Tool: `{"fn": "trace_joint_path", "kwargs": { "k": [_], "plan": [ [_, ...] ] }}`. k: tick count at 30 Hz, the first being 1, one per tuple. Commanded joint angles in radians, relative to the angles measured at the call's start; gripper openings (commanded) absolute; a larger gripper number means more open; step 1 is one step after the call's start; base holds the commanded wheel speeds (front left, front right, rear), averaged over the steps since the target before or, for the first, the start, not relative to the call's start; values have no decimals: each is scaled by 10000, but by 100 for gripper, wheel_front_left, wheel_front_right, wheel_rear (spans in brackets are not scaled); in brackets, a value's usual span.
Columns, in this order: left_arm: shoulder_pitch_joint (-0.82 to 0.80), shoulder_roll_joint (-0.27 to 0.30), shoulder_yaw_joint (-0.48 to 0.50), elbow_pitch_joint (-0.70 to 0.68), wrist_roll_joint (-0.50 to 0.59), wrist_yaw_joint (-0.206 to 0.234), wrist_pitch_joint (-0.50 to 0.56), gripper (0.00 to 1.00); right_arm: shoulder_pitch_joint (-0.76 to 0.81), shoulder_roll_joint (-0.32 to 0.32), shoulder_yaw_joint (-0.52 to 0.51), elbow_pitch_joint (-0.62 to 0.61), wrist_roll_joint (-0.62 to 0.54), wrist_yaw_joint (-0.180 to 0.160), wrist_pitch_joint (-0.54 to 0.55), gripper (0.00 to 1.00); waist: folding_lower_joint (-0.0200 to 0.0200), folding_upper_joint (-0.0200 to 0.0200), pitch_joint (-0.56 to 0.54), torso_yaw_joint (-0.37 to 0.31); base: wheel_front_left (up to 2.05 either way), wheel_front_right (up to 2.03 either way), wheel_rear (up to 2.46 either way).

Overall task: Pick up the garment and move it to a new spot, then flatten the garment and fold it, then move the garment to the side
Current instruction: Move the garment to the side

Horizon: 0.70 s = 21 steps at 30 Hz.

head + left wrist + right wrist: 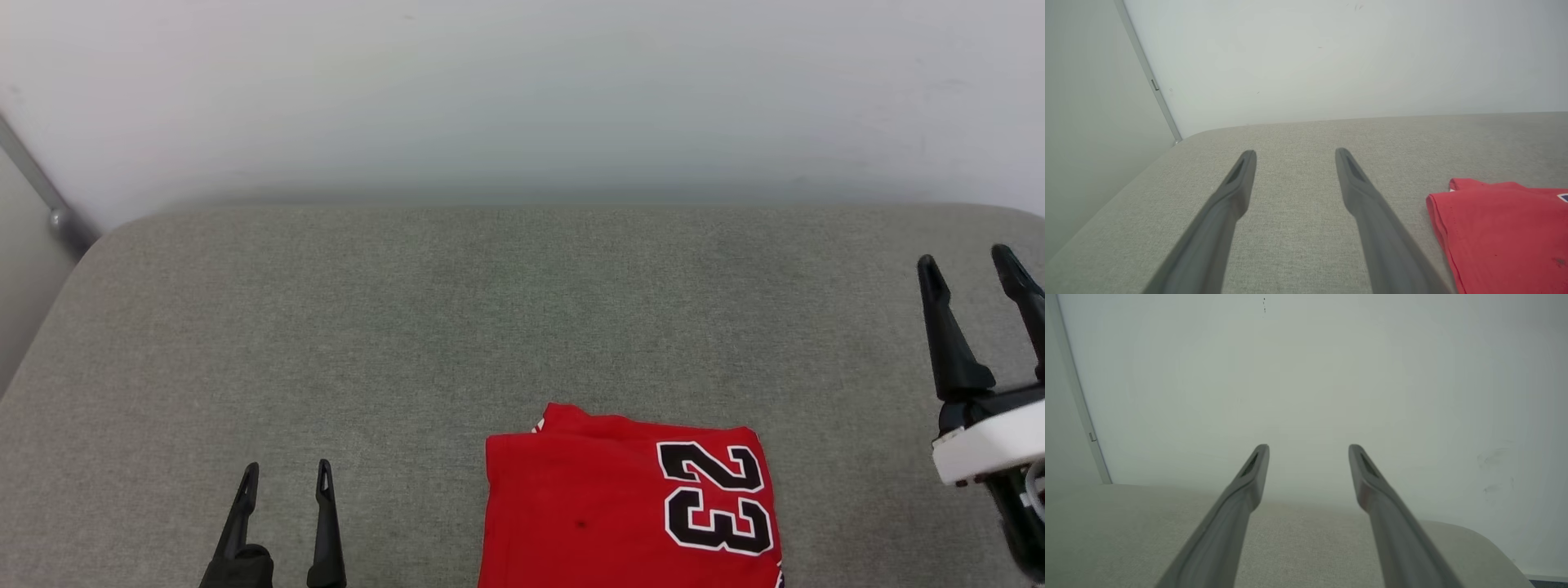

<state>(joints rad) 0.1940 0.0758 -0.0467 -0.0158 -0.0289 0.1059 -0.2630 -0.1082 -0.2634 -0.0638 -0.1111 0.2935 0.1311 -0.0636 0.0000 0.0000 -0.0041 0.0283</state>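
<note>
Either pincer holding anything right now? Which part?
Nothing held: left pincer and right pincer are both open, apart from the folded bright red jersey shirt.

One thing can be read: the number 23 [717, 498], in the head view, printed on the red garment [580, 514]. Its digits are heavy black block figures with a thin white outline (the squared, sports-shirt kind). They sit on the upper face of the folded cloth, close to its right edge and near its far edge. In the left wrist view a small dark, white-edged scrap of print [1563, 197] shows on the garment, cut off by the picture's right edge and too little to read.
</note>
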Motion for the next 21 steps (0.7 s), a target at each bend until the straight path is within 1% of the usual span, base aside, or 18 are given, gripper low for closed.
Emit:
{"fn": "trace_joint_path", "kwargs": {
  "k": [1,7,9,12,14,17,21],
  "plan": [
    [-145,-51,25,-49,79,-25,-20,100,-352,-405,212,-30,402,-6,843,100,0,0,53,30,0,0,0],
    [-312,-79,71,-127,85,-54,-20,100,-1080,-1804,1196,177,3229,-6,5391,100,0,0,378,99,0,0,0],
    [-437,-87,68,-143,94,-66,-20,100,-1157,-2234,1364,312,4108,-8,6684,100,0,0,503,134,0,0,0],
    [-554,-95,67,-173,102,-120,-20,100,-943,-2660,1567,538,5333,-6,8410,100,0,0,745,215,0,0,0],
    [-684,-106,57,-223,80,-154,-20,100,-787,-2889,1686,674,5826,-6,9118,100,0,0,925,283,0,0,0],
    [-913,-130,4,-304,93,-176,-20,100,-591,-2939,1721,952,6438,-6,9894,100,0,0,1262,404,0,0,0],
    [-1241,-140,-32,-369,109,-242,-20,100,-418,-2627,1798,1331,7073,-6,10442,100,0,0,1788,549,0,0,0]
  ]
}}
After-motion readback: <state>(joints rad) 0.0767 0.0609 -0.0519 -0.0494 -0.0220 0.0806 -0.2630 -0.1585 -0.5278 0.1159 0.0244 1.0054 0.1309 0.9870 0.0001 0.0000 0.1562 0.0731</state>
